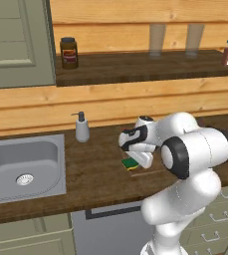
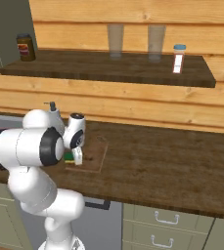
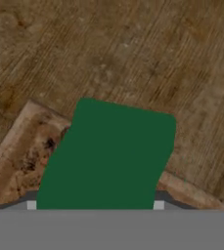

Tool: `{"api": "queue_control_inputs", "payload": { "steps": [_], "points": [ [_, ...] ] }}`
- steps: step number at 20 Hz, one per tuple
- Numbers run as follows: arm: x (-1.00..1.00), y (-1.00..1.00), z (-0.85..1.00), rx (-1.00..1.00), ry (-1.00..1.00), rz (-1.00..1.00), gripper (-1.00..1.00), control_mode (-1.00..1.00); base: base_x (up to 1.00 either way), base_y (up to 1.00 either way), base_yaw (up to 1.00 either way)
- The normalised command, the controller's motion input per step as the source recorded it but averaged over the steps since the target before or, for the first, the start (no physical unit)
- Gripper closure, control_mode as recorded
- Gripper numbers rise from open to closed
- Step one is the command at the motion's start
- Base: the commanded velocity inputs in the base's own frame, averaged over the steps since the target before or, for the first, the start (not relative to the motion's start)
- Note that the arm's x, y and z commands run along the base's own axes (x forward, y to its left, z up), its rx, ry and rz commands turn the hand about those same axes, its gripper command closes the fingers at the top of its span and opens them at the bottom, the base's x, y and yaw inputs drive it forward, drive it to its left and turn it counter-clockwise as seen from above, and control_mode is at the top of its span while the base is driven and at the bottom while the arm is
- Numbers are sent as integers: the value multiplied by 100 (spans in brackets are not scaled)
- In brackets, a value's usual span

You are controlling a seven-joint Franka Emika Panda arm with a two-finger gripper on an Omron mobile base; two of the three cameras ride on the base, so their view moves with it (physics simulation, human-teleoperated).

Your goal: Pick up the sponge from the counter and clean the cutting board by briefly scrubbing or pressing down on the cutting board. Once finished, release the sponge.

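Pincer (image 1: 139, 160) low over the table (image 1: 100, 174), just right of the sink (image 1: 21, 167). Sponge (image 3: 108, 154) sits between its tips, green face up, yellow layer visible from the left base view. Fingers appear clamped on the sponge. Sponge overhangs the cutting board (image 3: 23, 156) at the board's corner, near the table's front edge

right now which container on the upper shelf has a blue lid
The small bottle at the shelf's right end: blue cap, white label, reddish contents. The jar at the left end is dark with a dark lid, and the two glasses between them have no lids.
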Motion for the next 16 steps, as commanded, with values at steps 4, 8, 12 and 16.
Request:
{"api": "queue_control_inputs", "payload": {
  "steps": [4,8,12,16],
  "points": [
    [-44,-7,-12,0,-2,15,100,-100,0,0,0],
    [5,-58,-8,0,0,9,100,-100,0,0,0],
    [18,-52,0,0,0,5,100,-100,0,0,0],
    [16,-52,0,0,0,4,100,-100,0,0,0]
  ]
}}
